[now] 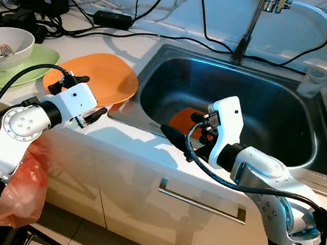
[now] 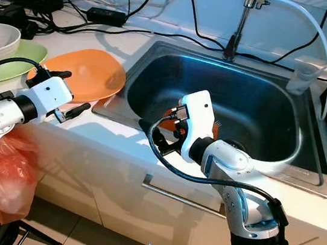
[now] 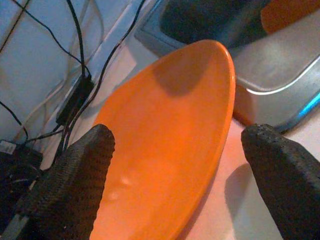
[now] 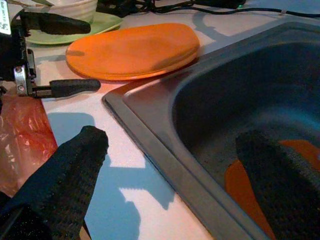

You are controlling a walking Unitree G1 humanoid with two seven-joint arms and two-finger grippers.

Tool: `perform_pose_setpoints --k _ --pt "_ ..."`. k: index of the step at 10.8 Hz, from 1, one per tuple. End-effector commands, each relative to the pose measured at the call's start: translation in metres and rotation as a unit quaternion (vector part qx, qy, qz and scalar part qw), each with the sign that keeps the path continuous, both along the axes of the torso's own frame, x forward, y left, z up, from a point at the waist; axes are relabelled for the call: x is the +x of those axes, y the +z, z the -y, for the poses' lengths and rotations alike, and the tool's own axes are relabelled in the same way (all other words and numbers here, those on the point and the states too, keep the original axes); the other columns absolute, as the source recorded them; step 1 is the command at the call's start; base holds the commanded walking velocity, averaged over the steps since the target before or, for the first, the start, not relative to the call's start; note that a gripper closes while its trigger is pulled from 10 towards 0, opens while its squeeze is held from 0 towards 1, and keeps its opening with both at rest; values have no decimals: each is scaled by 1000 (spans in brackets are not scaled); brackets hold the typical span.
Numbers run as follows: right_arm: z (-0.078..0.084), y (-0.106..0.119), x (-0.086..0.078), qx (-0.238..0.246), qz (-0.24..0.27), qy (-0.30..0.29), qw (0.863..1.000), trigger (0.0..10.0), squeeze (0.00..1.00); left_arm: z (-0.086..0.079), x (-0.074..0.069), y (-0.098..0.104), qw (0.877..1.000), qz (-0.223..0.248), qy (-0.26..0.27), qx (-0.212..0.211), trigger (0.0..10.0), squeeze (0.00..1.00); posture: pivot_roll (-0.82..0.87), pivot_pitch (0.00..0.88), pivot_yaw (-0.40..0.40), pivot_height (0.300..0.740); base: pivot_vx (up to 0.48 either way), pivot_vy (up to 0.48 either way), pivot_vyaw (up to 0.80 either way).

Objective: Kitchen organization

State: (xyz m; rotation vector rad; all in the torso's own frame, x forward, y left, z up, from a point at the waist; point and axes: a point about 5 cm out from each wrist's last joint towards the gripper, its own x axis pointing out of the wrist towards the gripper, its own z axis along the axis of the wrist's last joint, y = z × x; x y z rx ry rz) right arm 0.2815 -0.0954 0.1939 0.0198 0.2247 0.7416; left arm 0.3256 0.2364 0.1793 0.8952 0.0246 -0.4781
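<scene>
An orange plate (image 1: 106,78) lies on the white counter, its right edge resting on the sink rim. My left gripper (image 1: 96,95) is open at the plate's near edge, one finger above it and one at the counter front; the left wrist view has the plate (image 3: 165,140) between the two pads (image 3: 75,180). A second orange dish (image 1: 182,119) lies in the steel sink (image 1: 263,106). My right gripper (image 1: 181,124) is open over the sink's front rim, close to that dish (image 4: 250,190), holding nothing.
A green plate (image 1: 38,62) with a white bowl (image 1: 7,45) sits at the far left. Cables and a power adapter (image 1: 111,19) run along the back. A faucet (image 1: 249,31), hose and clear cup (image 1: 314,80) stand behind the sink. An orange bag (image 1: 21,182) hangs below the counter.
</scene>
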Motion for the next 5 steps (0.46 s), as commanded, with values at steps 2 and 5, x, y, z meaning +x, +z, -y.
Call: perform_pose_setpoints --k 2,5 --pt "-1 5 0 0 13 -1 1000 10000 0 -9 2 -3 999 -9 -10 50 10000 0 78 25 -10 740 0 0 0" --pt "0 5 0 -1 15 -7 1000 10000 0 -32 1 -22 993 -36 20 111 10000 0 67 22 -13 740 0 0 0"
